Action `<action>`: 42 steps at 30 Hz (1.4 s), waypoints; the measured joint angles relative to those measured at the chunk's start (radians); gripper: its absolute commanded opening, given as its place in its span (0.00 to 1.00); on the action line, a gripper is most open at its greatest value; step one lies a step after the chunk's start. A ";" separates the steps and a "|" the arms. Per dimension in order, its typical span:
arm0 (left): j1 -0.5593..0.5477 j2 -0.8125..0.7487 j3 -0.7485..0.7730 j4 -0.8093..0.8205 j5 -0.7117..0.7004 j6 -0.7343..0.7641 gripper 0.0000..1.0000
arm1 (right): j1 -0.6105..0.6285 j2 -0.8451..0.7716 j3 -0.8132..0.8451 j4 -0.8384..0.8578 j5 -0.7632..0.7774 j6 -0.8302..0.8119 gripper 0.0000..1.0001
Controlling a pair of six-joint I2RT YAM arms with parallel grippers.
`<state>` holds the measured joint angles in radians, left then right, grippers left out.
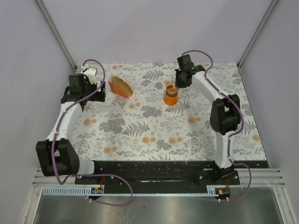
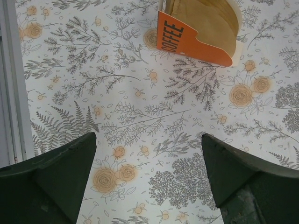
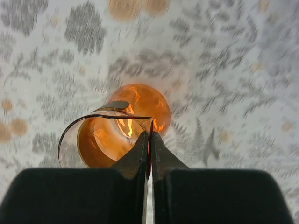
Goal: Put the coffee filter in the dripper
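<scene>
The dripper [image 1: 171, 94], a clear cone on an orange rounded base, is held up off the flowered cloth by my right gripper at the back centre. My right gripper [image 1: 180, 83] hangs over it from the right. In the right wrist view its fingertips [image 3: 150, 135] are shut on the near right rim of the dripper's clear cone [image 3: 100, 135], which is pulled out of round. My left gripper [image 2: 148, 140] is open over bare cloth, with nothing between its fingers. Just beyond it stands the orange wedge-shaped holder [image 2: 187, 37] with its stack of tan papers [image 2: 205, 18]. A separate coffee filter is out of view.
The holder [image 1: 120, 87] stands at the back left, between my left gripper [image 1: 99, 86] and the dripper. A metal frame rail [image 2: 11, 79] runs along the cloth's left edge. Grey walls close the back and sides. The black base plate [image 1: 154, 170] lies along the near edge.
</scene>
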<state>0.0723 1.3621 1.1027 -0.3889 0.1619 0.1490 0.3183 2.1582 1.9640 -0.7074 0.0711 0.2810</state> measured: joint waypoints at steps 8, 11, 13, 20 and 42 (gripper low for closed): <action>0.000 -0.040 0.014 -0.087 0.140 0.013 0.90 | 0.163 -0.334 -0.425 0.073 0.064 0.111 0.02; -0.008 -0.049 0.017 -0.102 0.210 0.012 0.88 | 0.210 -0.395 -0.509 0.105 0.093 0.154 0.04; -0.026 -0.051 0.017 -0.112 0.247 0.011 0.87 | 0.237 -0.411 -0.541 0.114 0.104 0.176 0.06; -0.138 -0.051 0.017 -0.146 0.322 0.005 0.86 | 0.317 -0.427 -0.592 0.140 0.137 0.235 0.28; -0.576 0.232 0.286 -0.166 0.229 -0.022 0.77 | 0.286 -0.762 -0.598 0.158 0.171 0.171 0.71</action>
<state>-0.5034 1.5936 1.3891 -0.5549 0.3912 0.1268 0.6044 1.3964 1.3659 -0.5491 0.2420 0.4515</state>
